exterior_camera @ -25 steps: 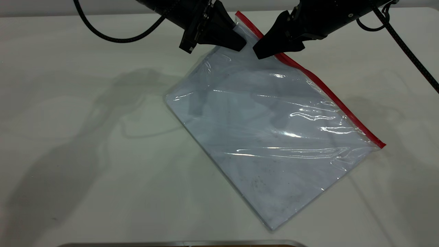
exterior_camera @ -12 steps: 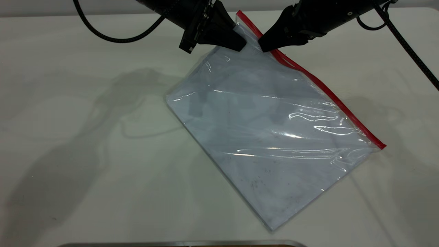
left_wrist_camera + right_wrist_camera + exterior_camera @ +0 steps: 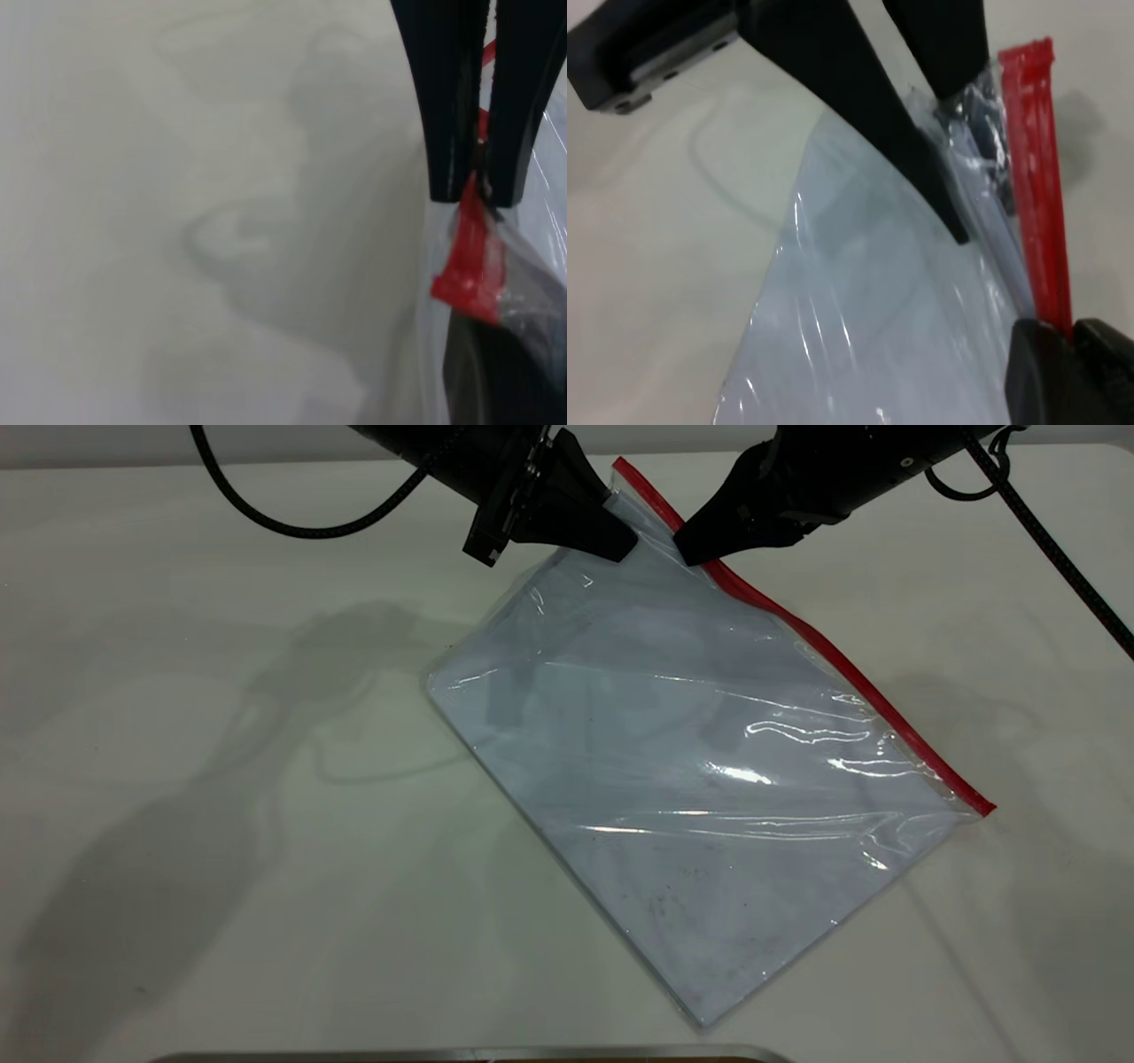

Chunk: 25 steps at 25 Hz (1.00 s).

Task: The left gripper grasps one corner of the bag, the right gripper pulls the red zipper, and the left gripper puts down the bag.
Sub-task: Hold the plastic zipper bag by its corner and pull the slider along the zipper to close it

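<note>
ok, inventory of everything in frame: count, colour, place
clear bluish-white plastic bag: one, lying diagonally mid-table, its far corner lifted
red zipper strip: one, bright red, along the bag's right long edge
corner of the bag: one, red-tipped, raised at the strip's far end
table: one, off-white, under everything
metal edge: one, grey, at the near rim of the exterior view
left gripper: one, black, shut on the bag beside that corner
right gripper: one, black, shut on the red zipper strip just below the corner
</note>
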Each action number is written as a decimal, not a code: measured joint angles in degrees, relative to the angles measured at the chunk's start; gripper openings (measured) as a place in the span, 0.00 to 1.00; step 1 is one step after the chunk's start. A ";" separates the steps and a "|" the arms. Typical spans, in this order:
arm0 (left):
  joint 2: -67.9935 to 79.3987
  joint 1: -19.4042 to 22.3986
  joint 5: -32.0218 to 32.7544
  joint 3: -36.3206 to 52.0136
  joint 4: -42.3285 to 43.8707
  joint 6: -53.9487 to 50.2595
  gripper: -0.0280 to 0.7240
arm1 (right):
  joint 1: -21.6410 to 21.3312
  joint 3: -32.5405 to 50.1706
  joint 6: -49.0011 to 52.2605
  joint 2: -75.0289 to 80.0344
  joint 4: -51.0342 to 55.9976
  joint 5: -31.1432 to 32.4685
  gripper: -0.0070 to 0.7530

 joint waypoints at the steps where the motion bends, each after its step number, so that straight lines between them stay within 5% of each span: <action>1: 0.00 0.32 0.07 0.00 -0.39 0.00 0.11 | 0.05 -0.17 1.46 0.00 -1.20 -0.30 0.06; 17: 0.00 7.32 1.77 0.00 -3.67 -2.02 0.11 | 0.47 -0.42 16.81 0.00 -21.61 -6.09 0.07; 25: 0.00 9.27 0.46 0.00 -1.81 -5.77 0.11 | -0.41 -0.42 33.54 0.00 -34.53 -3.84 0.07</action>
